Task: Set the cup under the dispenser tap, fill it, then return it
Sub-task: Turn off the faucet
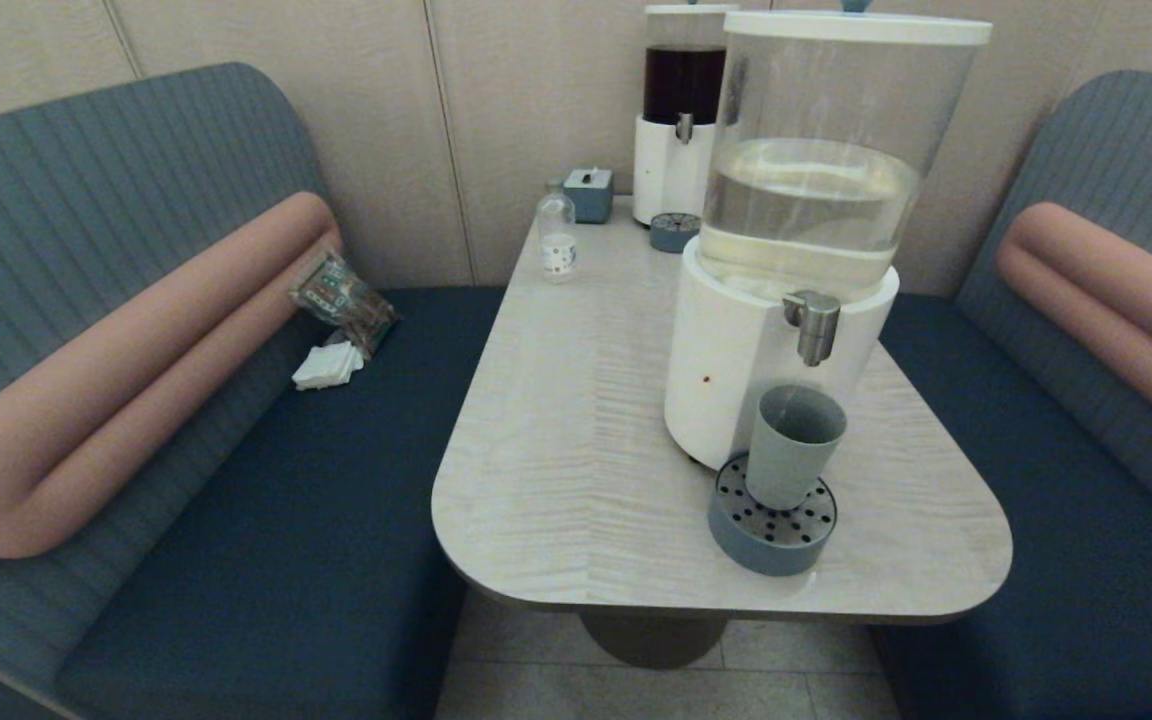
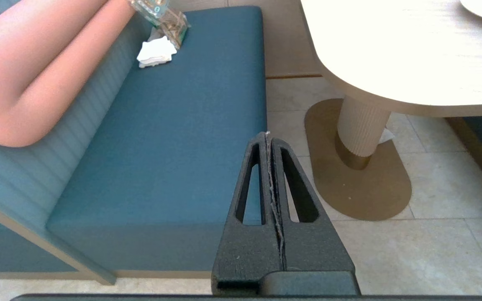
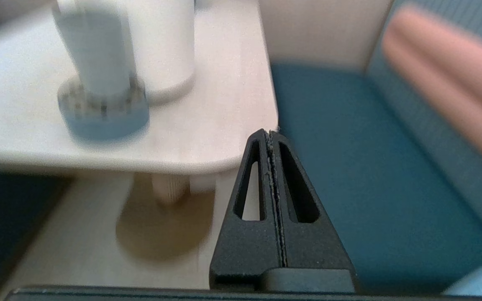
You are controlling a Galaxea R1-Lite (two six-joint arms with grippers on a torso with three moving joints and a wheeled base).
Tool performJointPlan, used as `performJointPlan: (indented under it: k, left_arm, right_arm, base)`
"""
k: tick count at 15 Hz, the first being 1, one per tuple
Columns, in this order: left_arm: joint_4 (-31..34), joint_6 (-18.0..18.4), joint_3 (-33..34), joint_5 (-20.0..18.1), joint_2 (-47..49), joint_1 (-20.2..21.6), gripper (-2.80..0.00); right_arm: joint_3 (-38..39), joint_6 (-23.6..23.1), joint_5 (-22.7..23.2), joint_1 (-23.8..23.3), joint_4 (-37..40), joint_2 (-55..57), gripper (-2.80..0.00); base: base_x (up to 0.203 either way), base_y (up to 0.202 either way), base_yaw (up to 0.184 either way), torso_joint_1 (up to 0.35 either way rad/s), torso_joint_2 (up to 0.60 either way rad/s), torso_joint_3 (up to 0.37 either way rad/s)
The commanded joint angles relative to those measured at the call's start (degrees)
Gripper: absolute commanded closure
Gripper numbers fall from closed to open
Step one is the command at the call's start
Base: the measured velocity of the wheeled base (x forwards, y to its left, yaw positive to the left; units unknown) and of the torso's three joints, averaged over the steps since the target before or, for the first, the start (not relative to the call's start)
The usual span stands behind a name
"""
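Cup (image 1: 794, 443) is standing upright on the drip tray (image 1: 771, 540), under the tap (image 1: 814, 322). Right gripper (image 3: 271, 134), fingers pressed together, is hanging nearer; left gripper (image 2: 267, 136), likewise closed, is idling over the floor.

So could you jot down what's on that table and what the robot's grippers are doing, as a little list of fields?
cup: grey-blue cup upright on the round perforated drip tray
dispenser tap: steel dispenser tap directly above the cup, no stream visible
big dispenser: clear tank partly full of pale liquid
far end of table: dark-liquid dispenser, small clear bottle, blue-grey box
left gripper: left gripper shut, empty, low beside the table over the bench seat
right gripper: right gripper shut, empty, beside the table's corner
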Motion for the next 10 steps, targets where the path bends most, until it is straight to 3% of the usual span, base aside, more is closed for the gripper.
performJointPlan:
  k: [1,7,10]
  left_arm:
    - [0.08,0.25,0.07,0.04,0.09,0.01,0.0]
    - [0.13,-0.08,0.07,0.22,0.09,0.01,0.0]
    - [0.69,-0.17,-0.11,-0.05,0.09,0.01,0.0]
  right_arm:
    - [3.34,0.49,0.17,-0.02,-3.73,0.06,0.0]
    - [3.17,1.49,3.25,-0.02,6.18,0.07,0.0]
    - [3.27,1.6,3.1,-0.02,5.25,0.08,0.0]
  base:
    - [0.0,0.0,0.0,0.0,0.0,0.0]
    - [0.0,0.0,0.0,0.0,0.0,0.0]
    - [0.0,0.0,0.0,0.0,0.0,0.0]
